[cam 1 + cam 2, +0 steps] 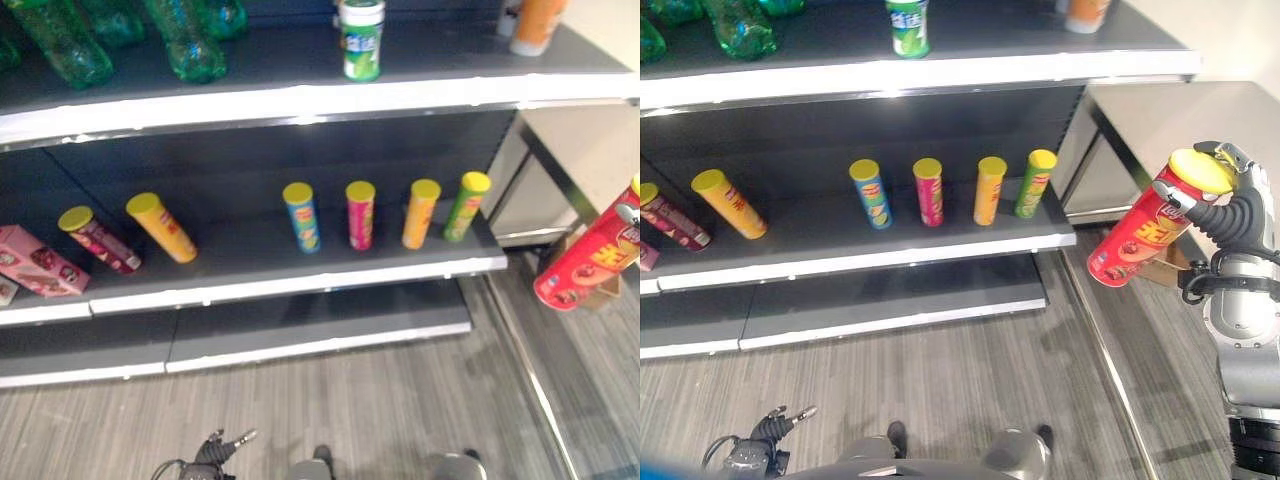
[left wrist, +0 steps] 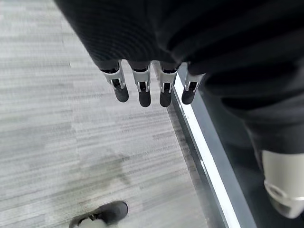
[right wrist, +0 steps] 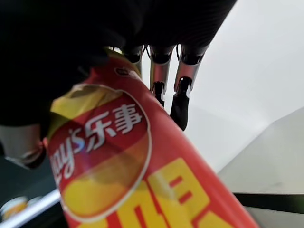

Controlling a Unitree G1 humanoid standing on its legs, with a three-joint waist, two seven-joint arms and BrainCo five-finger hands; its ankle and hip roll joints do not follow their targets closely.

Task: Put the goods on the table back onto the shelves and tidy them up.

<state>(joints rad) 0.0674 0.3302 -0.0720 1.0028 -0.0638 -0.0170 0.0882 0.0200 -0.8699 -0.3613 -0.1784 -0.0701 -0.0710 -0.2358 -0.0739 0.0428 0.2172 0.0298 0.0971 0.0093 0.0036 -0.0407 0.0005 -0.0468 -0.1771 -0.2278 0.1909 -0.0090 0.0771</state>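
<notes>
The right hand (image 1: 1230, 205) grasps a red can (image 1: 1143, 230), tilted, right of the shelves (image 1: 890, 255); left hand (image 2: 152, 90) hangs released over grey floor (image 1: 970, 380).

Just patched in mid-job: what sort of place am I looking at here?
Most likely a shop aisle or a mock-up of one: dark tiered shelves carry a row of lidded crisp tubes, with green bottles above. The right hand holds a red crisp tube beside the shelving.
</notes>
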